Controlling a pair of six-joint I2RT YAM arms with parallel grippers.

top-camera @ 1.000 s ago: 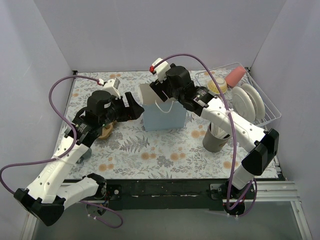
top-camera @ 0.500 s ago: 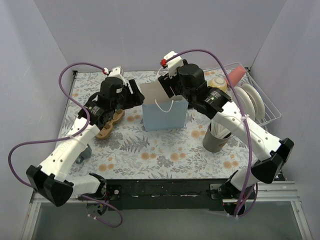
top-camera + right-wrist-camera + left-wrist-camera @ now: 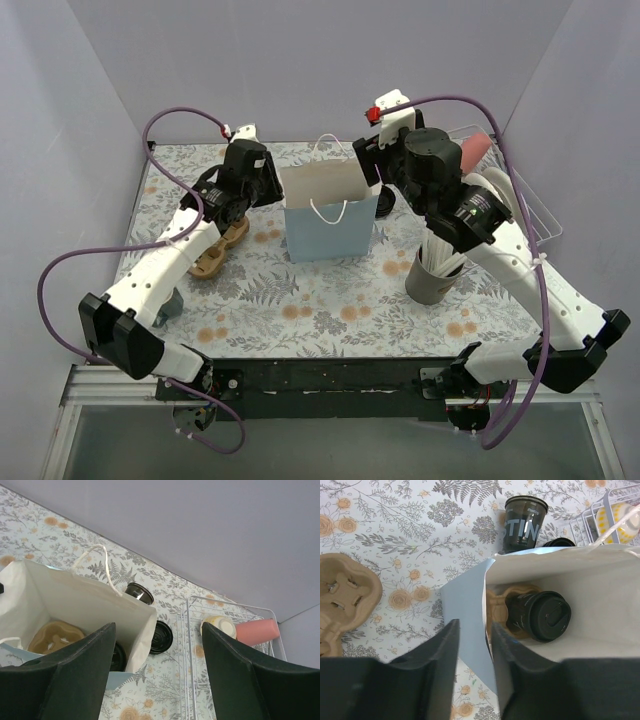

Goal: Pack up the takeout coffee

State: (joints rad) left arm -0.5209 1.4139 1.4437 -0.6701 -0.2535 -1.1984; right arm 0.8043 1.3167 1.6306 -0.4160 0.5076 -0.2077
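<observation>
A light-blue paper bag [image 3: 330, 228] stands open mid-table. In the left wrist view a lidded black coffee cup [image 3: 542, 616] sits in a cardboard carrier [image 3: 499, 611] inside the bag. A second black cup [image 3: 522, 522] with white lettering stands lidless behind the bag, with a loose black lid [image 3: 559, 542] beside it. My left gripper [image 3: 474, 625] is closing and straddles the bag's left wall, one finger inside and one outside. My right gripper [image 3: 157, 630] is wide open and empty above the bag's right end, over the loose lid [image 3: 161, 637] and near the lidless cup [image 3: 139, 592].
A second cardboard carrier [image 3: 215, 252] lies left of the bag. A grey holder with white utensils [image 3: 432, 278] stands right of it. A wire dish rack [image 3: 520, 215] with plates, a pale bowl [image 3: 219, 626] and a pink cup [image 3: 255, 630] fills the far right.
My left gripper has moved away from the table carrier to the bag's left wall. My right gripper has risen and drawn back to the right from over the bag.
</observation>
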